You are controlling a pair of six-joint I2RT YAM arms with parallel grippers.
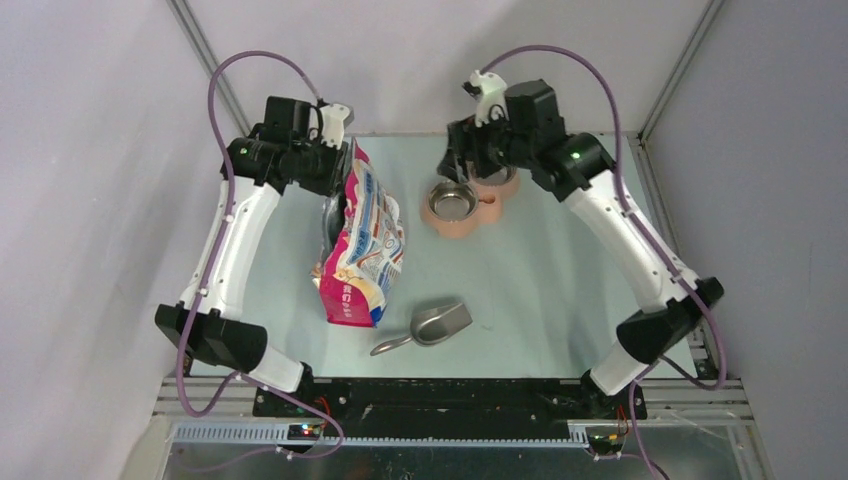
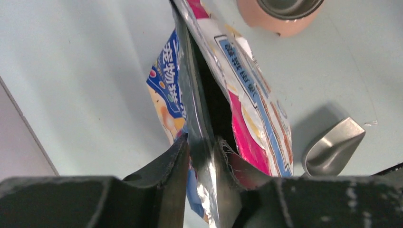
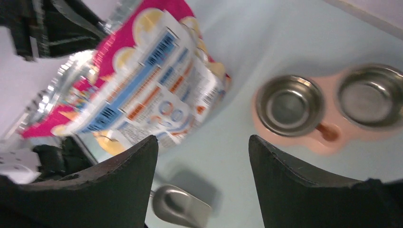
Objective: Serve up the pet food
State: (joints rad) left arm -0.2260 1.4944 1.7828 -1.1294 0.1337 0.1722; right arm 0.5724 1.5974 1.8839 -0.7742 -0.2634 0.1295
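The pink-white-blue printed bag [image 1: 360, 245] stands upright left of centre, its top open. My left gripper [image 2: 203, 147] is shut on one foil wall of the bag's [image 2: 247, 95] mouth, at the top back edge. The pet food is hidden; the opening shows only dark inside. The grey metal scoop [image 1: 435, 325] lies on the table in front of the bag, empty. My right gripper [image 3: 203, 142] hangs open above the table with nothing between its fingers, next to the pink double-bowl feeder [image 1: 465, 205] at the back. Both steel bowls [image 3: 290, 104] look empty.
The pale table [image 1: 540, 260] is walled by a frame and panels at the back and sides. In the right wrist view the scoop [image 3: 180, 206] lies below the fingers and the bag [image 3: 142, 80] to the left.
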